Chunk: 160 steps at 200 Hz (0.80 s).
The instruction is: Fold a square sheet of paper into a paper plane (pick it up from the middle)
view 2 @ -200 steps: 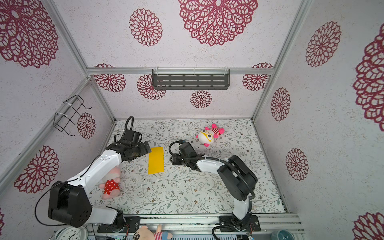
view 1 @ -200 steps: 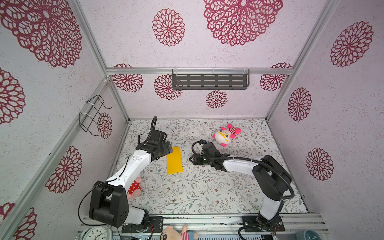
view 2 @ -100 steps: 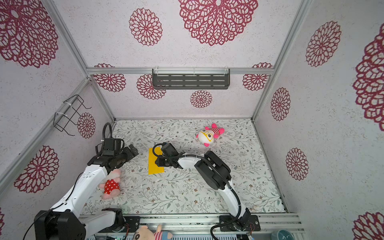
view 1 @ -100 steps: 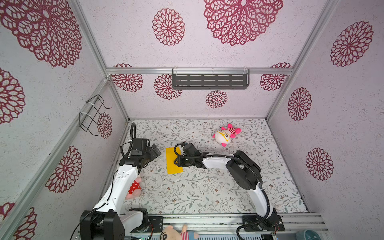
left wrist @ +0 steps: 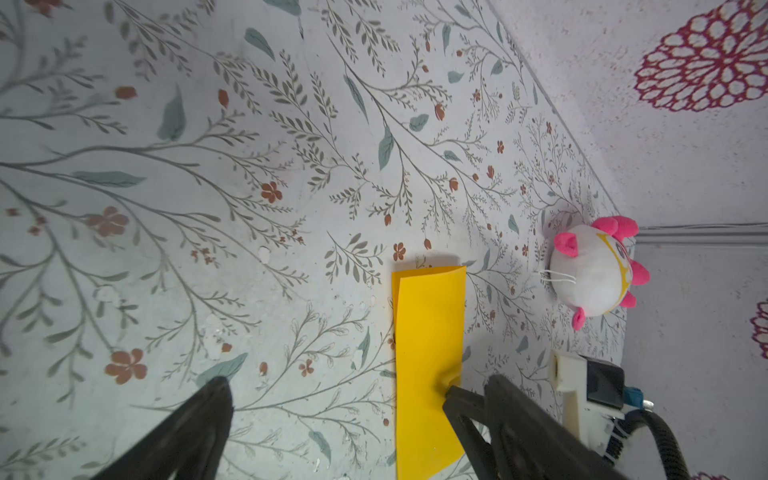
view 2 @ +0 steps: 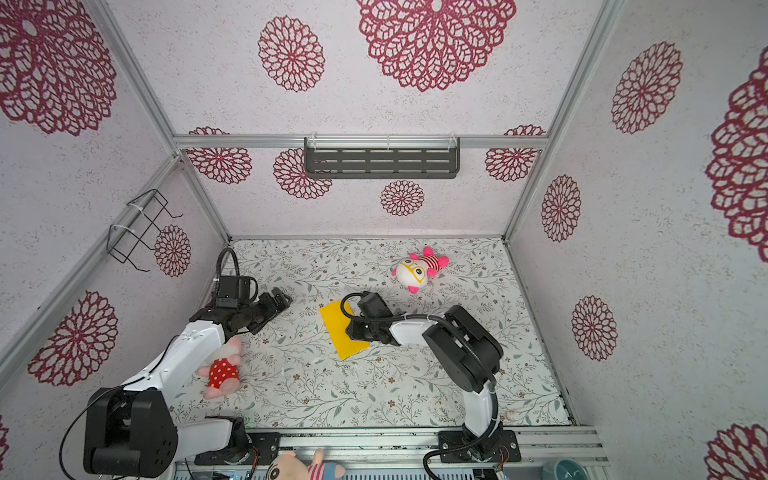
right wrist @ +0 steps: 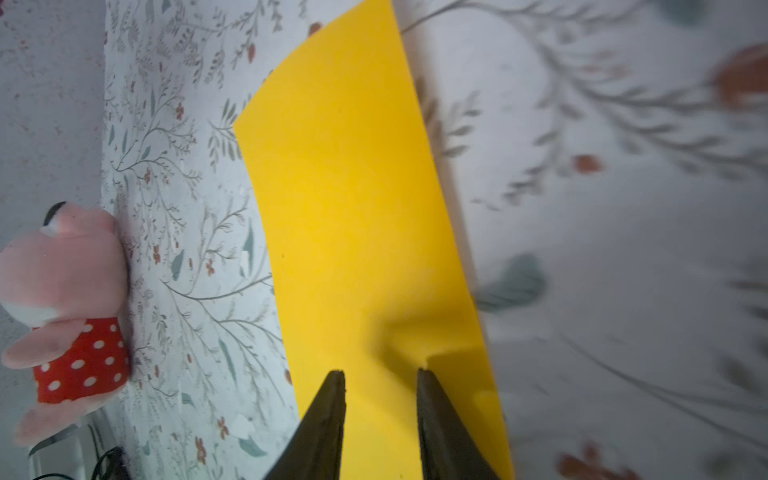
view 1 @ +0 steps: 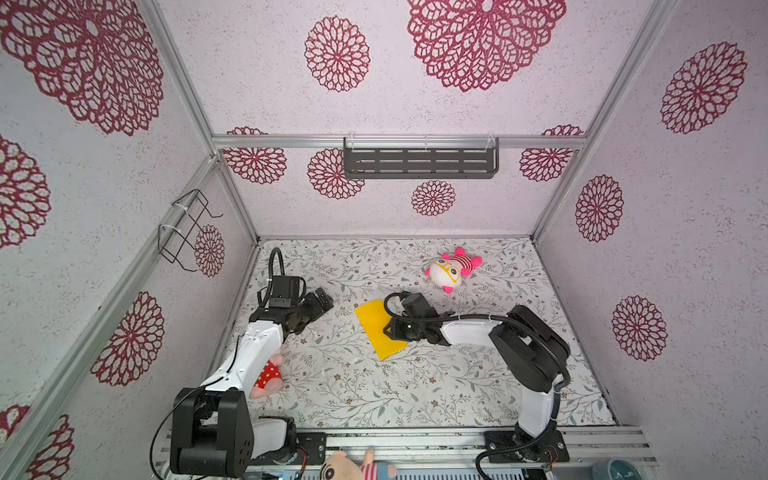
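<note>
- The thin yellow-orange sheet of paper (view 1: 376, 326), folded to a narrow rectangle, lies slantwise near the middle of the floral-printed table mat (view 1: 353, 395).
- The black right gripper (right wrist: 380, 374) has its jaws only a little apart, with the tips down on the sheet near one long edge (bare paper shows in the gap, and there is a small pucker by one tip). Nothing is clamped.
- The black left gripper (view 1: 325, 300) gapes wide and empty, well apart from the paper.
- A round pink-and-white plush toy (view 1: 451, 270) lies beyond the paper, toward the back wall.
</note>
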Each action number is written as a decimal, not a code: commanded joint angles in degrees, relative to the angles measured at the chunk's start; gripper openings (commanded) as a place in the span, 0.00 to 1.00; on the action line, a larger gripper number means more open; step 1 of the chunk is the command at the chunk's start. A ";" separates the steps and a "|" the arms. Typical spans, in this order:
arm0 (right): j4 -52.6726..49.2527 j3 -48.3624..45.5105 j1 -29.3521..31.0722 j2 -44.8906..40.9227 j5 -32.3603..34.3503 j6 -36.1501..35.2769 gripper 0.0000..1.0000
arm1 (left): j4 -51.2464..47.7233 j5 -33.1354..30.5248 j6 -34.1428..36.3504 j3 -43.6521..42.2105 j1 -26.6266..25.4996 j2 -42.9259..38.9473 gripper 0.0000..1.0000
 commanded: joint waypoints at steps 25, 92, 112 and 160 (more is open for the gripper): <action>-3.65 -5.13 -4.11 -6.91 -2.59 -6.39 0.35 | 9.51 7.46 -2.87 0.69 -5.45 6.23 0.97; 1.70 -4.38 -7.00 -9.44 -5.54 -3.59 0.36 | 21.29 10.34 -11.91 -6.00 -13.08 8.76 0.97; 2.17 -4.11 -7.55 -7.90 -5.85 -3.08 0.33 | 22.57 10.39 -13.94 -7.10 -15.03 9.46 0.97; 1.00 -2.60 -8.26 -4.92 -6.19 -3.13 0.26 | 26.87 12.46 -18.94 -8.83 -18.35 12.17 0.95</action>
